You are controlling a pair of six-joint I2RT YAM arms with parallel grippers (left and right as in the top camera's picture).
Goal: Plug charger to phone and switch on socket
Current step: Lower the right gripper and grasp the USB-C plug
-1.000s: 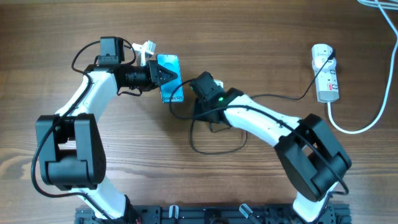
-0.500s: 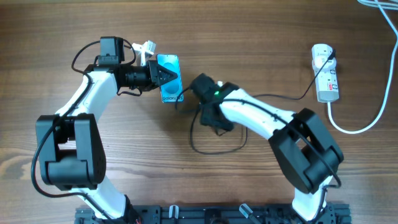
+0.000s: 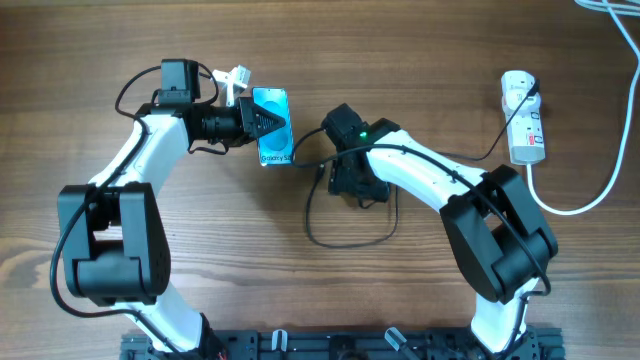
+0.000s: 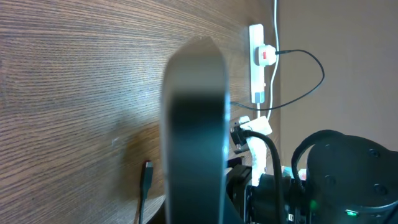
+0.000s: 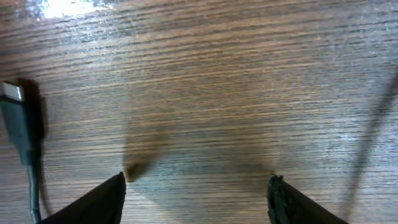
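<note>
My left gripper point(image 3: 262, 122) is shut on the phone point(image 3: 273, 126), gripping its front and back faces; the teal screen faces up. In the left wrist view the phone point(image 4: 196, 124) shows edge-on, close and blurred. The charger's connector tip point(image 5: 15, 102) lies loose on the table, left of my right gripper point(image 5: 199, 199), which is open and empty over bare wood. The connector point(image 4: 146, 177) lies beside the phone, not plugged in. The thin black cable loops point(image 3: 345, 244) below my right gripper point(image 3: 360, 190) and runs to the black plug point(image 3: 522, 94) in the white socket point(image 3: 524, 120).
A thick white cable point(image 3: 600, 190) curves from the socket towards the table's right edge and back corner. The socket point(image 4: 256, 62) with its red mark also shows in the left wrist view. A white clip point(image 3: 236, 78) sticks out near the left wrist.
My right gripper has drawn back to the right, away from the phone's bottom edge. The left gripper and the phone have not moved.
</note>
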